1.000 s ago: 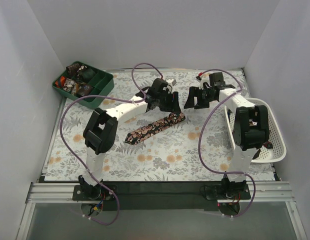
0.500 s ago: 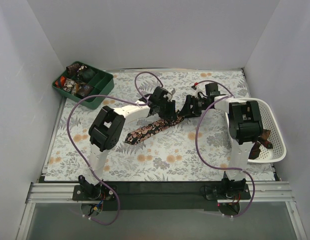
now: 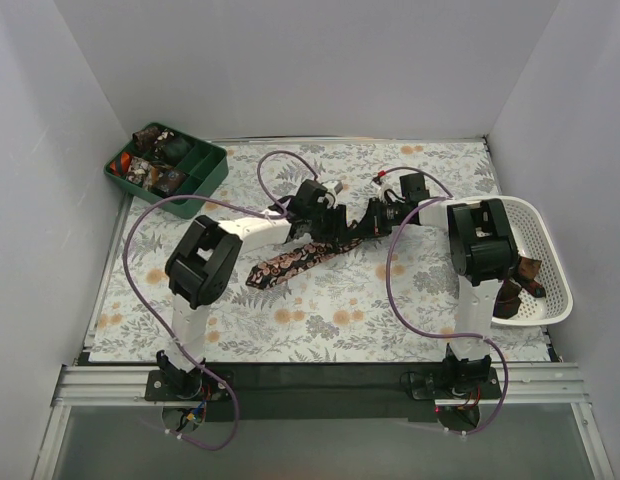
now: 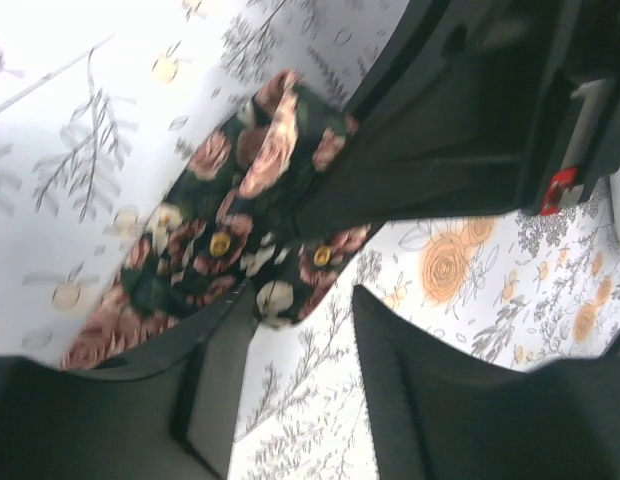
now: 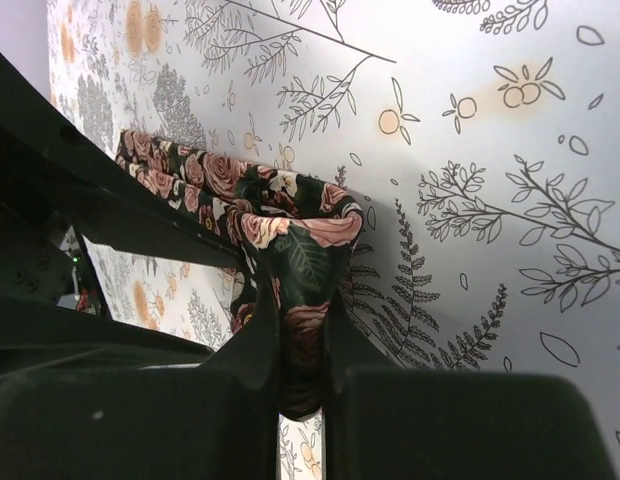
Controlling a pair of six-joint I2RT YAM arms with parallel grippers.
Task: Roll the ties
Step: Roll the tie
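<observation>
A dark tie (image 3: 290,262) with pink roses lies slantwise on the flowered cloth in the middle of the table. Its upper right end is folded up and pinched between the shut jaws of my right gripper (image 5: 305,372), also visible from above (image 3: 363,228). My left gripper (image 4: 302,300) hovers low over that same end, its jaws open with only cloth between them; the tie (image 4: 220,240) lies just past its left finger (image 4: 215,385). From above, the left gripper (image 3: 333,232) sits close against the right one. The tie's fold (image 5: 295,230) stands up off the cloth.
A white lattice basket (image 3: 562,300) stands at the right edge with a brown tie (image 3: 518,282) in it. A dark green divided tray (image 3: 206,178) at the back left holds small coils of ties (image 3: 150,166). Purple cables loop over both arms.
My right gripper swung left to the tie's upper end and shut on it. The left gripper shifted a little down and left, staying over that end.
</observation>
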